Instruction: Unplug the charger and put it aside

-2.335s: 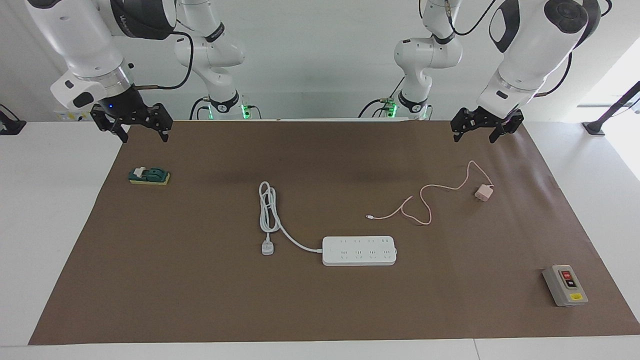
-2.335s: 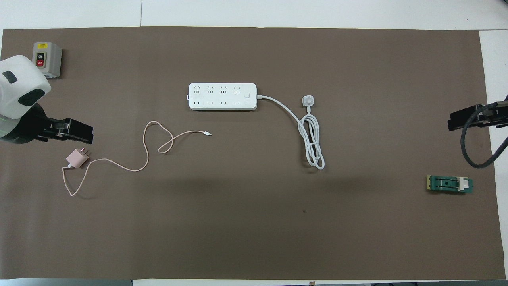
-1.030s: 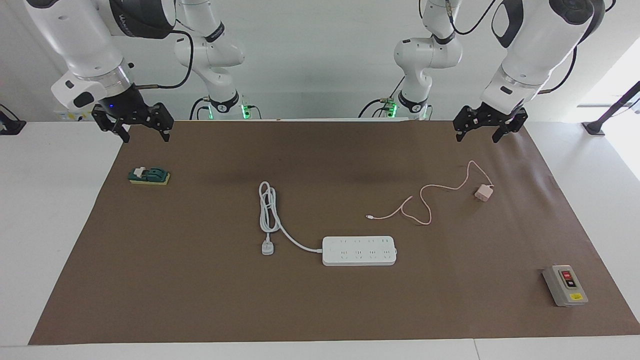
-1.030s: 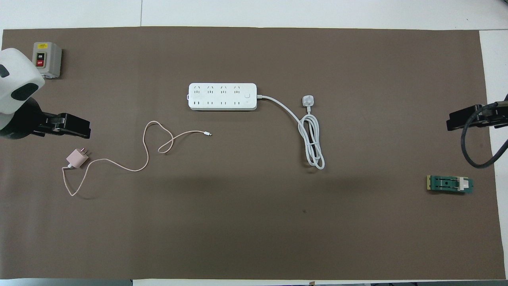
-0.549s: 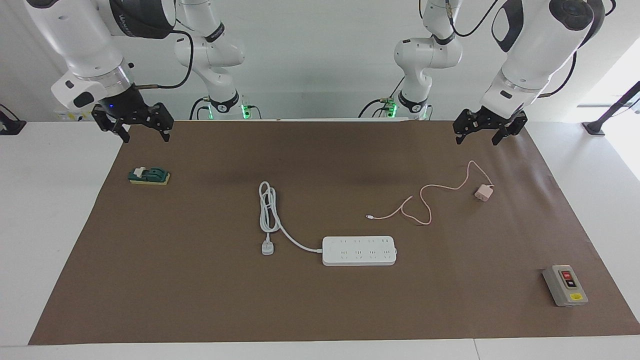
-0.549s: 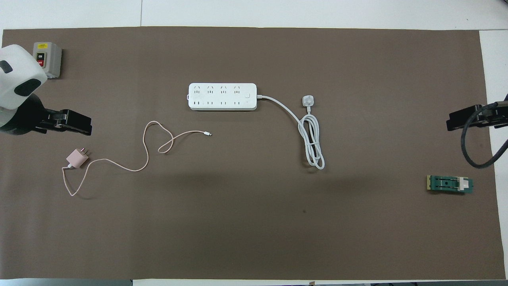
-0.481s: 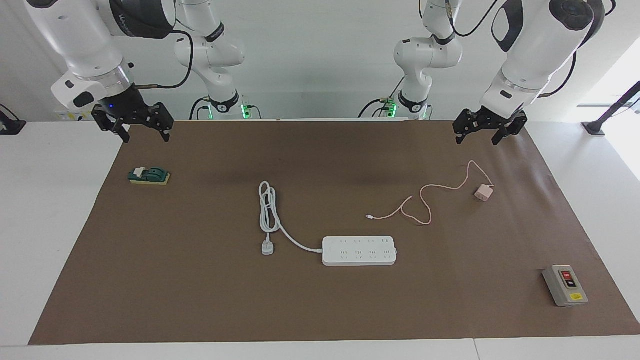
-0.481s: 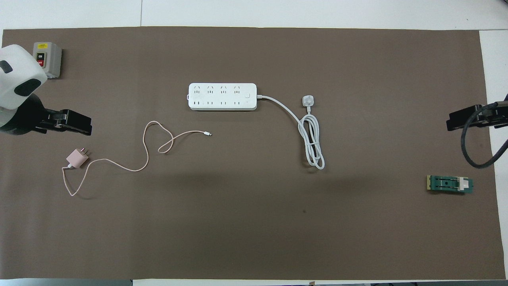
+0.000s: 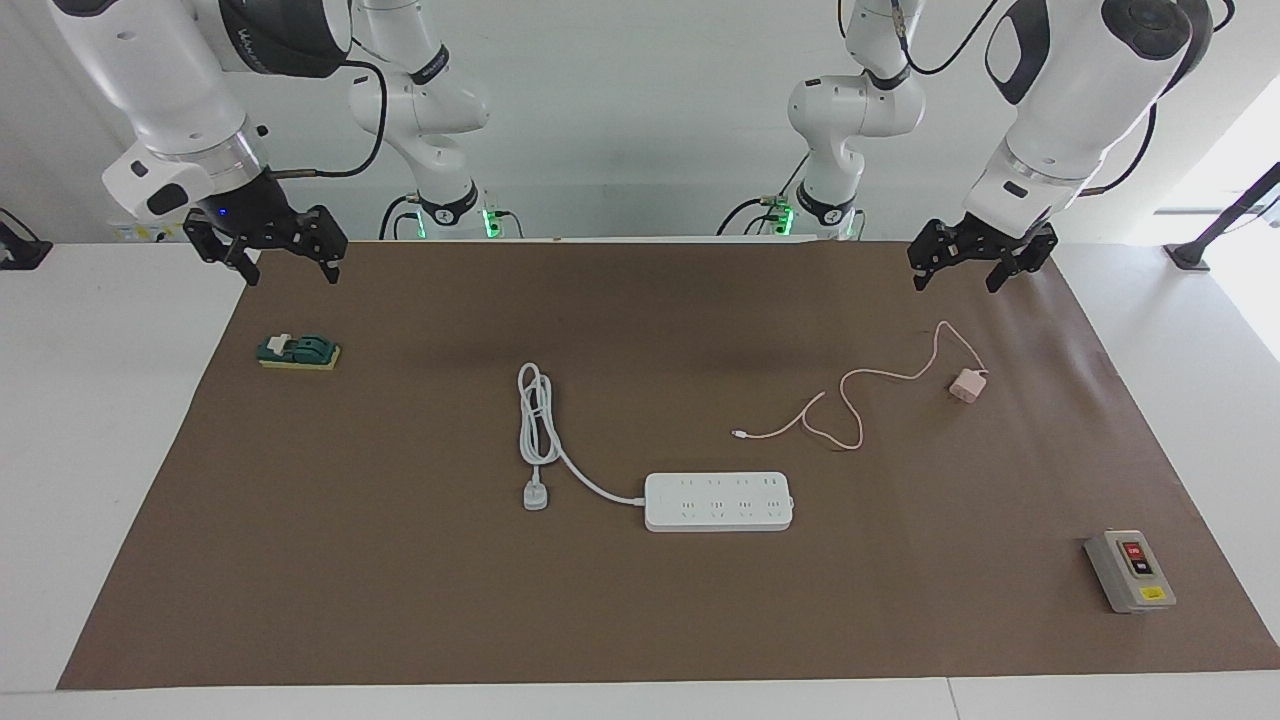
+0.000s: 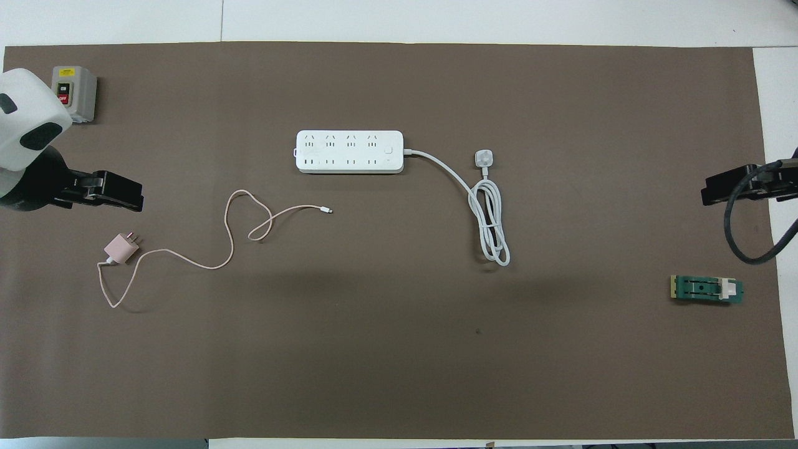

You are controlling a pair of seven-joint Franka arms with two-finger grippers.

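The charger (image 9: 966, 385), a small pale pink cube with its prongs showing, lies unplugged on the brown mat toward the left arm's end; it also shows in the overhead view (image 10: 121, 249). Its thin pink cable (image 9: 845, 400) curls loose toward the table's middle. The white power strip (image 9: 718, 501) lies farther from the robots, with nothing plugged into it. My left gripper (image 9: 958, 280) hangs open and empty in the air over the mat beside the charger; it also shows in the overhead view (image 10: 106, 193). My right gripper (image 9: 288, 272) waits open and empty over the mat's other end.
The power strip's thick white cord (image 9: 535, 425) lies coiled beside it, ending in a white plug (image 9: 536, 497). A grey switch box (image 9: 1130, 571) stands at the mat's corner at the left arm's end. A small green block (image 9: 298, 352) lies under the right gripper's end.
The left gripper has drifted slightly, a little away from the charger as seen from overhead. The charger, its cable and the right arm have not moved.
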